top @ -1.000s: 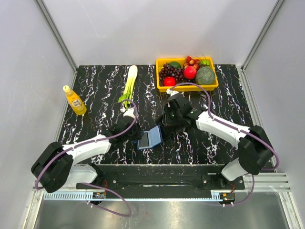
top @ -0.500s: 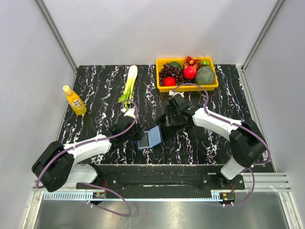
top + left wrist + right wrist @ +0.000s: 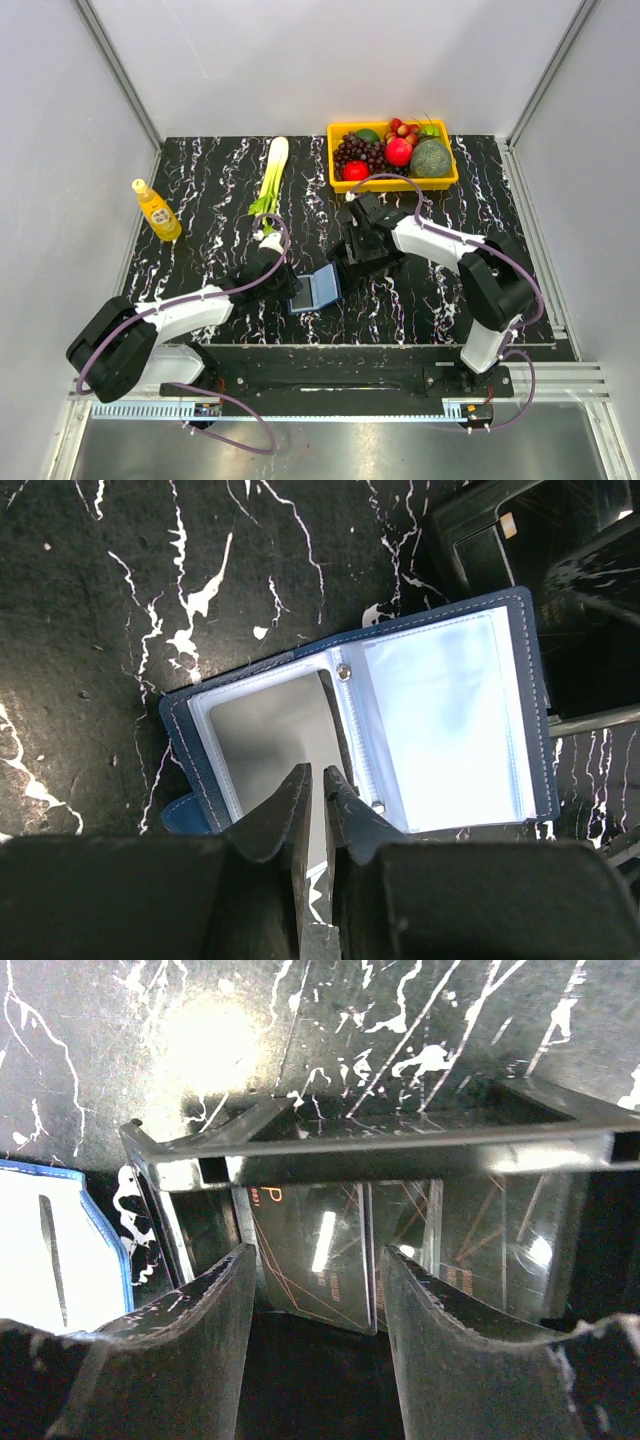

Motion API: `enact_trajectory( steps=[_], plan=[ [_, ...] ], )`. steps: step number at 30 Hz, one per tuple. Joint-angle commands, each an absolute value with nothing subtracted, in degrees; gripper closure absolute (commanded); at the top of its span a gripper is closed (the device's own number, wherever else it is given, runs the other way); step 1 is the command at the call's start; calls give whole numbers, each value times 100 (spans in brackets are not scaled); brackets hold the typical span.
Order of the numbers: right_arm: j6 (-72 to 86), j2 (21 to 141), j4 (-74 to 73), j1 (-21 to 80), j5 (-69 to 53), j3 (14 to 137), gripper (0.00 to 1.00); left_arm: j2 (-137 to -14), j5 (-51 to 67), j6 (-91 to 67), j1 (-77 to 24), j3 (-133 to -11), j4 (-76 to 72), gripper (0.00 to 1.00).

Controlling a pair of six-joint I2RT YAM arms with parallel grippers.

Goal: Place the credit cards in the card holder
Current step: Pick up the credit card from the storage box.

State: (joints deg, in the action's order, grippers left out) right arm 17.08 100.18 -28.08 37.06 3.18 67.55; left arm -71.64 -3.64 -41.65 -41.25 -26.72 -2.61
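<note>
Legibly, only an orange "P" marks 1 dark credit card [image 3: 310, 1250].

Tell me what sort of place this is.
Probably a robot test booth: two robot arms bolted at a black marbled table, plain white walls in metal framing, and staged props like a tray of fruit and a bottle.

card holder [image 3: 315, 290] 1 | bottle [image 3: 157, 212] 1 | celery [image 3: 270, 175] 1 | basket [image 3: 400, 184] 1
</note>
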Motion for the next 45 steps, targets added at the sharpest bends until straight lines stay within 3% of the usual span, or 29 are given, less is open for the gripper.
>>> enact_trajectory(
  steps=[1,7,9,15,30,32,34,37,45],
  plan=[
    [1652,10283,-2821,3656,18,7031,43,-7181,-229,-4192,-4148,-2654,-659,86],
    [1723,10336,-2742,3639,-246,7022,49,-7189,-237,-4175,-4148,-2628,-650,86],
    [1696,10397,-2742,3630,-456,7057,58,-7216,-237,-4175,-4148,-2637,-677,86],
    [1775,10328,-2532,3630,-852,6996,66,-7321,-167,-4157,-4148,-2716,-685,87],
    [2013,9879,-2162,3630,-1432,6891,72,-7365,-167,-4140,-4148,-2733,-694,87],
    [2030,9897,-2171,3639,-1320,6873,71,-7374,-158,-4140,-4148,-2733,-694,87],
    [2083,9870,-2188,3639,-776,6794,63,-7357,-167,-4140,-4148,-2725,-686,87],
    [2057,9931,-2364,3577,-203,6838,61,-7321,-184,-4140,-4140,-2707,-668,87],
    [2074,10362,-2408,3524,-492,6917,58,-7348,-211,-4148,-4148,-2707,-650,87]
  ],
)
